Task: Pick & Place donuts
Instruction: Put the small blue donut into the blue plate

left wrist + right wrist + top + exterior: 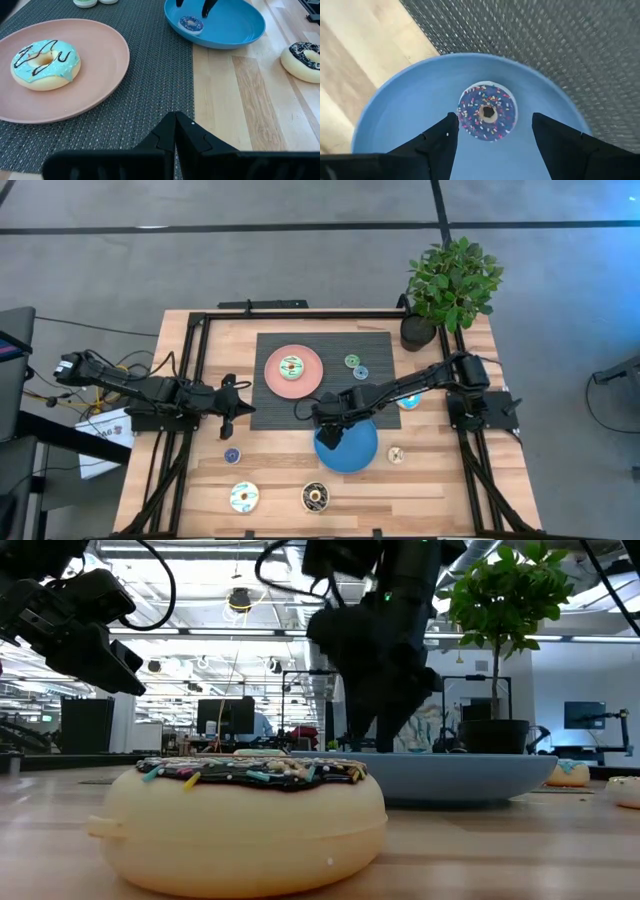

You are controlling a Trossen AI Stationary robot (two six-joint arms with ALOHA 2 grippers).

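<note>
A small dark-blue sprinkled donut (487, 112) lies flat on the round blue plate (410, 110), near its rim on the mat side. My right gripper (494, 120) hangs open just above it, one finger on either side, touching nothing; the left wrist view shows the right gripper's fingers (207, 6) clear of that donut (191, 23). My left gripper (175, 131) is shut and empty, over the left edge of the dark mat (260, 412). A teal-iced donut (291, 367) rests on the pink plate (312, 380).
Loose donuts lie around: two small ones (356, 366) on the mat's far part, one (409, 402) under my right arm, a cream one (397, 454), a small blue one (232, 455), a white one (243, 496) and a dark brown one (316, 497). A potted plant (450, 285) stands at the far right corner.
</note>
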